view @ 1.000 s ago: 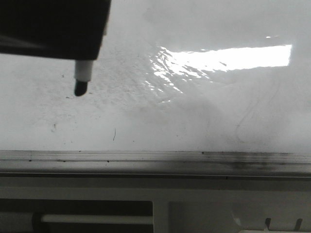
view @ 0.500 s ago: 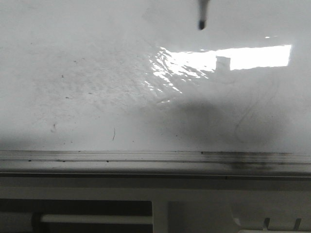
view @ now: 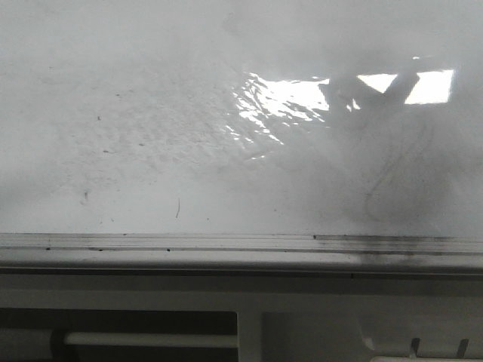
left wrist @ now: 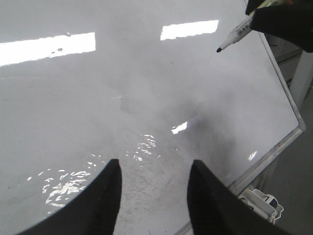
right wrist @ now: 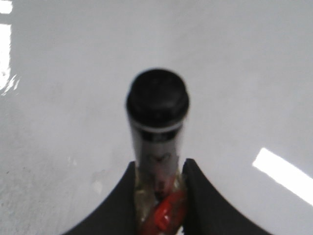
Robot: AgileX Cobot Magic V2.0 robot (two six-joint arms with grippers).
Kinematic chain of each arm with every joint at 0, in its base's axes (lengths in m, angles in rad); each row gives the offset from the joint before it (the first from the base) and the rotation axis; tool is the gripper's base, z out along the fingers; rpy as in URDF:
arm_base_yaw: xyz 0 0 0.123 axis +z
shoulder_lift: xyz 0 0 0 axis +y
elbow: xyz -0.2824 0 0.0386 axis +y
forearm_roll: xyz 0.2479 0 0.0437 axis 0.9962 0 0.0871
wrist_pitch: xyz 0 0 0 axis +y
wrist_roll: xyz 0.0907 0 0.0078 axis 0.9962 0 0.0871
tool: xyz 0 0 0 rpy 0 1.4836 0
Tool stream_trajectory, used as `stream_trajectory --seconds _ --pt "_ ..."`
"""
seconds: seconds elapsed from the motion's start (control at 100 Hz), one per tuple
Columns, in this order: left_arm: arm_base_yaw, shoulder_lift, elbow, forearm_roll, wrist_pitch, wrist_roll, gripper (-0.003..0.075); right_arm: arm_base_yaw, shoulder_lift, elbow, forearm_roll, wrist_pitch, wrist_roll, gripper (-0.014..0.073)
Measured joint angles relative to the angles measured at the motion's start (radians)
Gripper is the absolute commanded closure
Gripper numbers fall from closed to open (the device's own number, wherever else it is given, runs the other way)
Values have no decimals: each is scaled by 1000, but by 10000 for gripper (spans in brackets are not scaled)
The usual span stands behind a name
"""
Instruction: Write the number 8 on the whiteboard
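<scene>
The whiteboard [view: 151, 90] fills the front view, glossy with grey smudges, glare and a silver rail [view: 226, 243] along its near edge. No black number 8 shows on it in any view. My right gripper [right wrist: 159, 166] is shut on a marker [right wrist: 157, 112] with a black end. In the left wrist view that marker [left wrist: 237, 35] points its black tip down, a little above the board, held by the right gripper [left wrist: 281, 19]. My left gripper [left wrist: 155, 162] is open and empty above the whiteboard [left wrist: 122, 98]. Neither gripper shows in the front view.
A faint grey erased curved stroke [view: 381, 185] lies at the board's right. Below the rail are a white frame [view: 249, 324] and a white rod [view: 151, 341]. A white object [left wrist: 261, 203] sits beyond the board's corner.
The right gripper and marker moved from the left, rightward and up, out of the front view. A dark reflection now breaks the glare patch at the right.
</scene>
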Motion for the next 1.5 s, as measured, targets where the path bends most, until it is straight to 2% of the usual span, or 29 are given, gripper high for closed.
stream_trajectory --seconds 0.06,0.2,0.46,0.75,0.87,1.08,1.22,1.39,1.5 --pt "0 0 0 0 0 0 586 0 0 56 0 -68 0 636" --pt "0 0 0 0 2 0 741 0 40 119 4 -105 1 638" --pt "0 0 0 0 4 0 741 0 136 127 60 -217 4 639" --pt "0 0 0 0 38 0 741 0 255 125 135 -274 6 639" --pt "0 -2 0 0 51 0 741 21 276 121 143 -283 10 665" --pt "0 -2 0 0 53 0 741 54 273 120 145 -200 10 664" --pt "0 -2 0 0 58 0 741 4 221 120 161 -131 10 664" --pt "0 -2 0 0 79 0 741 -83 149 120 168 18 10 664" --pt "0 -2 0 0 88 0 741 -91 138 125 179 71 10 664"
